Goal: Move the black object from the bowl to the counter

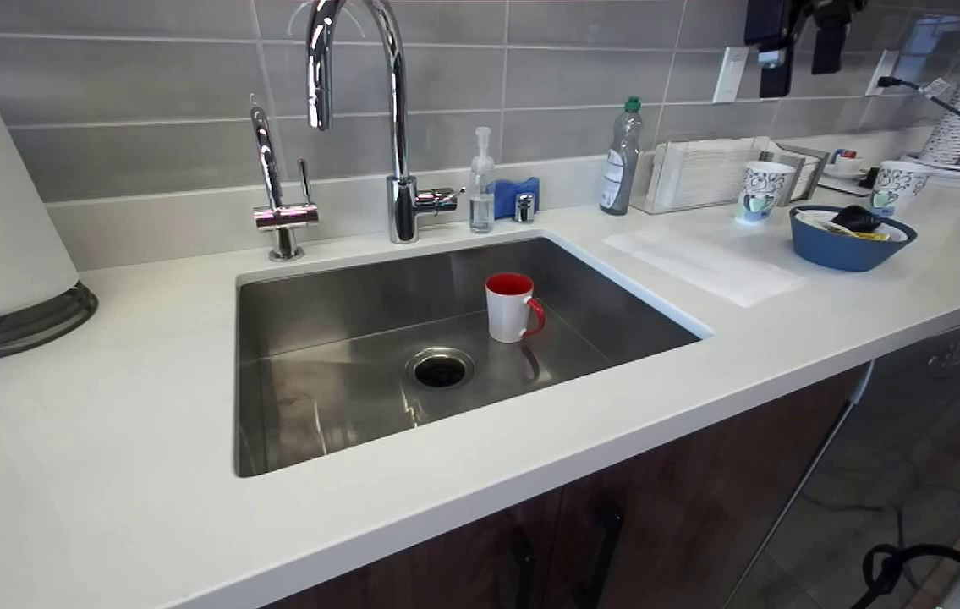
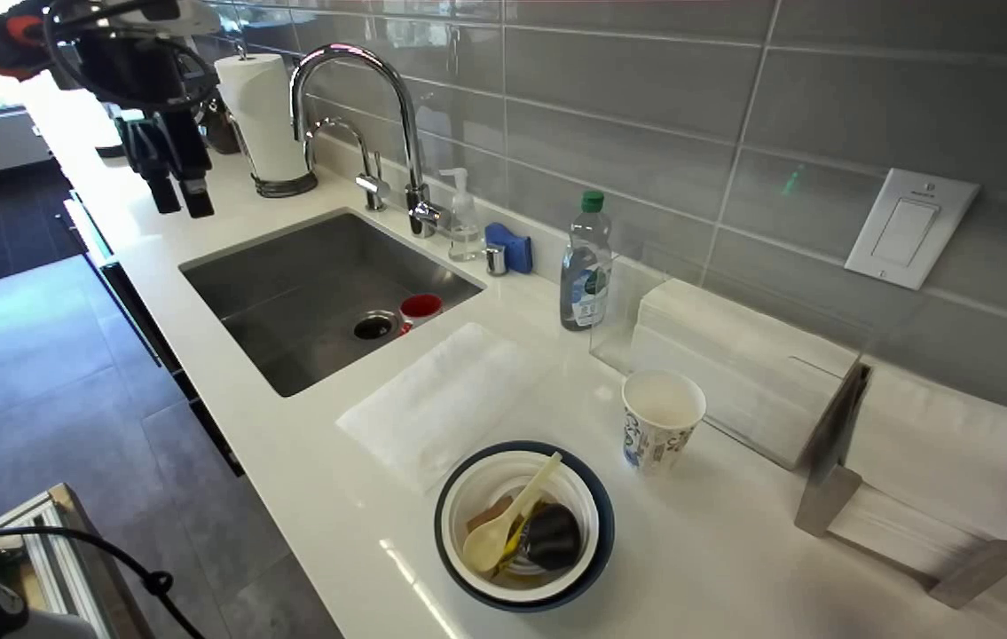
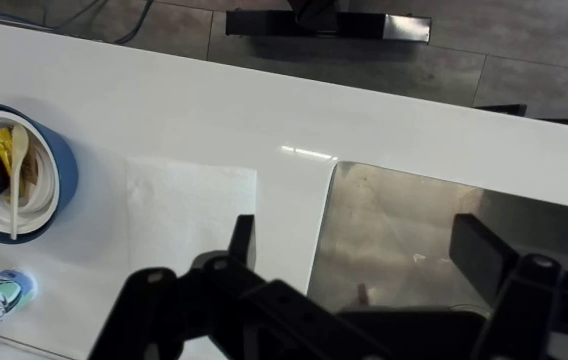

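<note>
Nearest in an exterior view stands the blue bowl (image 2: 607,532), and the black object (image 2: 553,537) lies inside it, a little toward 4 o'clock, within a white liner (image 2: 485,484). A pale spoon (image 2: 490,541) slants beside it from about 1 o'clock to 8 o'clock; whether those 2 touch I cannot tell.

So the move looks undone: the object has yet to be grasped, lifted out and set on the counter (image 2: 716,550), which runs right around the bowl. A paper cup (image 2: 664,417) stands near, at 2 o'clock from the bowl, and a white sheet (image 2: 450,390) lies just beside it at 11 o'clock.

Farther off, between 10 and 11 o'clock, is the sink (image 2: 308,302) with 1 red-lined mug (image 2: 420,308) in it, which I judge to be no part of the job.

High above the counter and well apart from the bowl hangs the gripper (image 3: 359,235), released, its jaws wide apart with nothing held. In the wrist view the bowl sits toward 9 o'clock from it, so reaching over, I'd say, comes first, then all the rest.
</note>
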Robot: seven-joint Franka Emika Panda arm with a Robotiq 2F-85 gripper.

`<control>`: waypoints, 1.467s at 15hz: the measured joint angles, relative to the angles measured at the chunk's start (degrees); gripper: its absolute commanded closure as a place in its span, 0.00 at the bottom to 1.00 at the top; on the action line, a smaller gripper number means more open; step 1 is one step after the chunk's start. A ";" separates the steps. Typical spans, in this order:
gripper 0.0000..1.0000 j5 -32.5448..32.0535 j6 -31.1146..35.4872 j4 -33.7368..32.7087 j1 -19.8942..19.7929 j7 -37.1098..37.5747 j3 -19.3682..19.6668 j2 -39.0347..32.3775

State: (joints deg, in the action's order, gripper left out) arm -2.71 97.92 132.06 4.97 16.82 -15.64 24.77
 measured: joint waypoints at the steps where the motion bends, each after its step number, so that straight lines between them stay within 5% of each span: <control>1: 0.00 -0.06 0.45 0.55 -0.28 0.09 1.28 0.68; 9: 0.00 -4.68 6.24 14.20 -4.64 -16.11 17.34 15.50; 15: 0.00 -5.12 17.73 17.30 -10.87 -35.52 37.13 16.92; 22: 0.00 -4.18 18.57 17.31 -11.06 -37.07 38.69 16.21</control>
State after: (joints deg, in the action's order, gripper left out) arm -6.90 116.48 149.37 -6.09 -20.25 23.04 40.98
